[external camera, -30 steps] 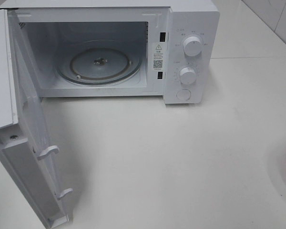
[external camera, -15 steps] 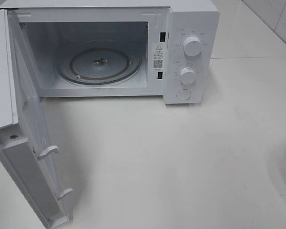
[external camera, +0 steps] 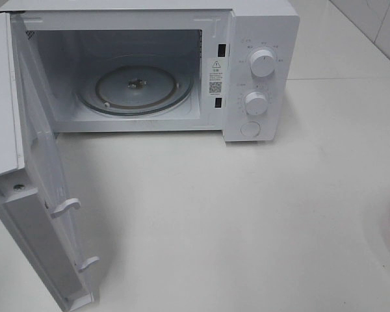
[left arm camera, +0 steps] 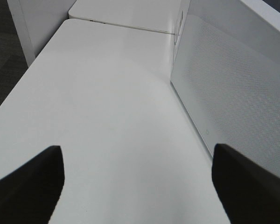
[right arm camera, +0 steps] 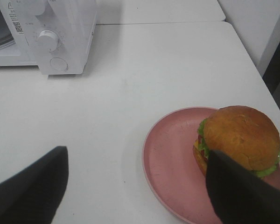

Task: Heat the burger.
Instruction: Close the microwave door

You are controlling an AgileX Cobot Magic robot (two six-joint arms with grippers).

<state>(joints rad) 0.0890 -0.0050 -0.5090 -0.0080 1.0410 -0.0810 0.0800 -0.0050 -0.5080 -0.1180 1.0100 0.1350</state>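
- Standing open: microwave (external camera: 162, 68), door (external camera: 42, 214) swung wide on the left of the high view, glass turntable (external camera: 135, 86) bare inside.
- Burger (right arm camera: 240, 140): upright on the pink plate (right arm camera: 170, 161), toward the plate's far side from the microwave; plate on the white table (external camera: 234, 221), well apart from the oven, only its rim showing at the right edge of the high view.
- Right gripper (right arm camera: 135, 186): jaws spread wide, holding nothing, hovering above the table with one finger over the plate beside the burger.
- Left gripper (left arm camera: 137, 184): jaws apart, empty, over bare table beside the microwave's open door.
- Step in hand, as judged: fetching the plated burger with the right arm.
- Handling note: grip the plate rim nearest the gripper, not the bun; keep the plate level, since the tall burger could topple.
- Route: carry in front of the control panel (external camera: 259, 78), into the cavity, and set it centred on the turntable.
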